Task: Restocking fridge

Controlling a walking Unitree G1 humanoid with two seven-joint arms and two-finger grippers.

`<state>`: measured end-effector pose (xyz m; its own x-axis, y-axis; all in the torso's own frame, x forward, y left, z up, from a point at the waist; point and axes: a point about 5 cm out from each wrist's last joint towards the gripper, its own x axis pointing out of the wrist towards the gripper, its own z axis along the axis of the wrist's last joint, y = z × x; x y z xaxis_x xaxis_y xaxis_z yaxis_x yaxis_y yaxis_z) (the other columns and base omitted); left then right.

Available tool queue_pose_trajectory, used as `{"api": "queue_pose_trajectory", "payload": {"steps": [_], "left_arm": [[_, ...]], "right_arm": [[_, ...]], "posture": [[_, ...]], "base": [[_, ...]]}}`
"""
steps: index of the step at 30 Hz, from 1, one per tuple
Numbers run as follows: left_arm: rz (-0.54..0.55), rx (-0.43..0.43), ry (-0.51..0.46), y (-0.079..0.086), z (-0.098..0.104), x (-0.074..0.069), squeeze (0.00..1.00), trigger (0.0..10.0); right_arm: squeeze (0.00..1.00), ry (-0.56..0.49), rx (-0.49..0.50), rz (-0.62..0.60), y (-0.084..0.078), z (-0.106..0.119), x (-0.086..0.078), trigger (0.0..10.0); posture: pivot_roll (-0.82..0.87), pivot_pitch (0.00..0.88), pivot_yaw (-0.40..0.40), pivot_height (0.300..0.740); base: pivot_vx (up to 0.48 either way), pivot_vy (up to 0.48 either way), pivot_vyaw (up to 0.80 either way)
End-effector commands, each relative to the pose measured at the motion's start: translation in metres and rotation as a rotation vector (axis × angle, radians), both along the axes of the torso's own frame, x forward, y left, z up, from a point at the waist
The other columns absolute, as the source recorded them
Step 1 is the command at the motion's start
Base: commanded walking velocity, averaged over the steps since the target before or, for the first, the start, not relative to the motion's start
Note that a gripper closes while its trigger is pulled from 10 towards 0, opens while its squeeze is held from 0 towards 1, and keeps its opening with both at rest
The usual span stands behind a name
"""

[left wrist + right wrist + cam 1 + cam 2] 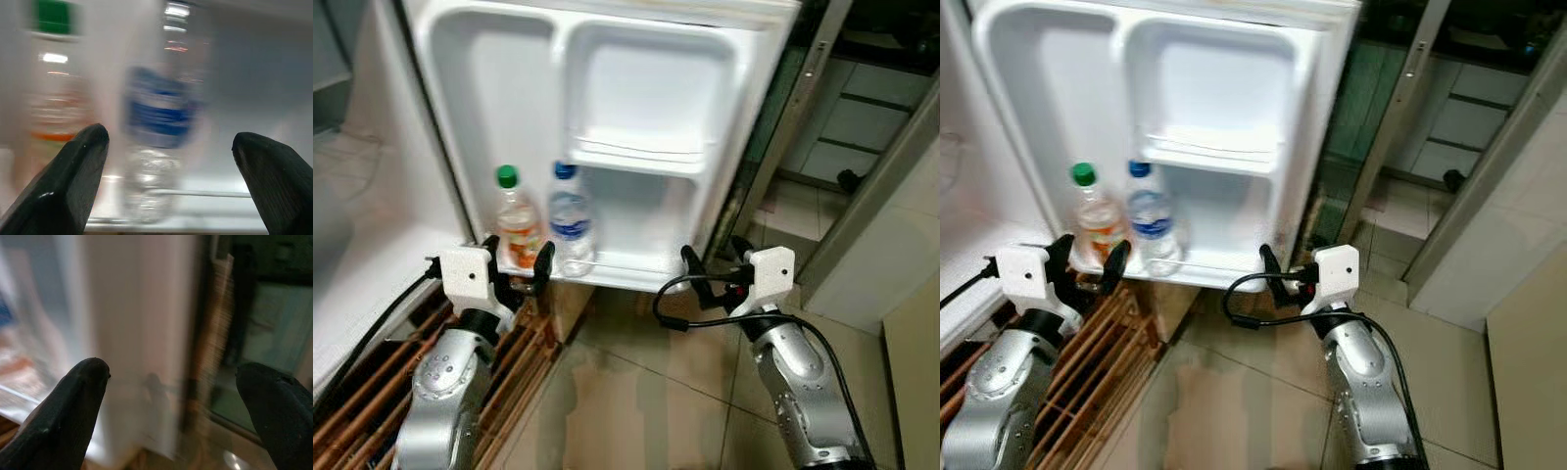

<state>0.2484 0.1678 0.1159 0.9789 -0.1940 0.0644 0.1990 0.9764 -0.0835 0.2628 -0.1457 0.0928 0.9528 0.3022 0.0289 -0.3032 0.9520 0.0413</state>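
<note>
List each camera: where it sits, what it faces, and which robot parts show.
Eye views: head, looking down at the open fridge door shelf; both arms show.
Left wrist: faces the green-capped bottle and blue-capped bottle between the open left claw fingers.
Right wrist: faces the door's edge; right claw open.
Shared: both bottles.

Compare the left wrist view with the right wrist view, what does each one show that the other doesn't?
The left wrist view alone gives a close, blurred look at the green-capped bottle and the blue-labelled water bottle standing side by side on the door shelf. The right wrist view alone shows the fridge door's outer edge with a dark glass door and floor beyond. Both share a pair of black fingers spread wide, the left gripper and the right gripper, each holding nothing.
</note>
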Motion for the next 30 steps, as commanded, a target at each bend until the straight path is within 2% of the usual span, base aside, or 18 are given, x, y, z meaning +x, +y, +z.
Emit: {"api": "queue_pose_trajectory", "payload": {"steps": [1,5,7,8,9,11,14,15,16,17,18,20,22,23,26,30], "left_arm": [[0.009,0.031,-0.028,0.005,0.003,0.001,0.00,10.0],[0.008,0.039,-0.043,0.005,0.005,0.003,0.00,10.0],[0.017,0.036,-0.048,0.006,0.006,0.005,0.00,10.0],[0.023,0.025,-0.043,0.006,0.005,0.006,0.00,10.0],[0.023,0.025,-0.043,0.006,0.005,0.006,0.00,10.0],[0.022,0.087,-0.023,0.008,0.000,0.006,0.00,10.0],[-0.003,0.194,0.027,0.012,-0.018,0.003,0.00,10.0],[0.001,0.263,0.092,0.018,-0.035,0.000,0.00,10.0],[0.011,0.292,0.175,0.024,-0.053,-0.004,0.00,10.0],[0.018,0.358,0.307,0.032,-0.078,-0.010,0.00,10.0],[0.018,0.358,0.307,0.032,-0.078,-0.010,0.00,10.0],[0.017,0.396,0.355,0.031,-0.085,-0.011,0.00,10.0],[0.018,0.397,0.340,0.029,-0.083,-0.009,0.00,10.0],[0.029,0.352,0.284,0.023,-0.074,-0.003,0.00,10.0],[0.032,0.254,0.171,0.013,-0.054,0.009,0.00,10.0],[0.024,0.262,0.078,0.006,-0.037,0.017,0.00,10.0]], "right_arm": [[0.00,-0.012,0.006,0.026,0.004,0.001,0.000,10.0],[0.00,-0.007,0.014,0.091,0.013,-0.001,-0.004,10.0],[0.00,0.017,0.012,0.103,0.011,-0.005,-0.006,10.0],[0.00,0.065,0.001,0.109,0.004,-0.014,-0.008,10.0],[0.00,0.065,0.001,0.109,0.004,-0.014,-0.008,10.0],[0.00,0.151,-0.026,0.116,-0.011,-0.030,-0.015,10.0],[0.00,0.195,-0.081,0.057,-0.031,-0.041,-0.016,10.0],[0.00,0.209,-0.125,0.025,-0.038,-0.043,-0.015,10.0],[0.00,0.220,-0.195,-0.025,-0.047,-0.044,-0.012,10.0],[0.00,0.227,-0.315,-0.132,-0.061,-0.045,-0.008,10.0],[0.00,0.227,-0.315,-0.132,-0.061,-0.045,-0.008,10.0],[0.00,0.210,-0.380,-0.250,-0.073,-0.040,-0.003,10.0],[0.00,0.189,-0.389,-0.290,-0.074,-0.034,0.000,10.0],[0.00,0.145,-0.356,-0.310,-0.071,-0.025,0.002,10.0],[0.00,0.057,-0.322,-0.265,-0.054,-0.015,0.003,10.0],[0.00,0.057,-0.279,-0.251,-0.043,-0.020,0.001,10.0]], "posture": [[-0.13,0.000,-0.004,0.740],[-0.13,0.000,0.000,0.740],[-0.13,0.000,0.002,0.740],[-0.13,0.000,0.003,0.740],[-0.13,0.000,0.003,0.740],[-0.13,0.000,0.005,0.740],[-0.12,0.000,0.006,0.740],[-0.13,0.000,0.008,0.740],[-0.13,0.000,0.010,0.740],[-0.14,0.000,0.008,0.740],[-0.14,0.000,0.008,0.740],[-0.14,0.000,0.008,0.740],[-0.14,0.000,0.010,0.740],[-0.15,0.000,0.013,0.740],[-0.15,0.000,0.019,0.740],[-0.15,0.000,0.025,0.740]], "base": [[0.000,-0.480,0.00],[0.000,-0.480,0.00],[0.000,-0.469,0.00],[0.000,0.000,0.00],[0.000,0.000,0.00],[0.000,0.000,0.00],[0.000,0.000,0.00],[0.000,0.000,0.00],[0.000,0.000,0.00],[0.000,0.000,0.00],[0.000,0.000,0.00],[0.000,0.000,0.00],[0.000,0.000,0.00],[0.000,0.000,0.00],[0.000,0.000,0.00],[0.000,0.000,0.75]]}}
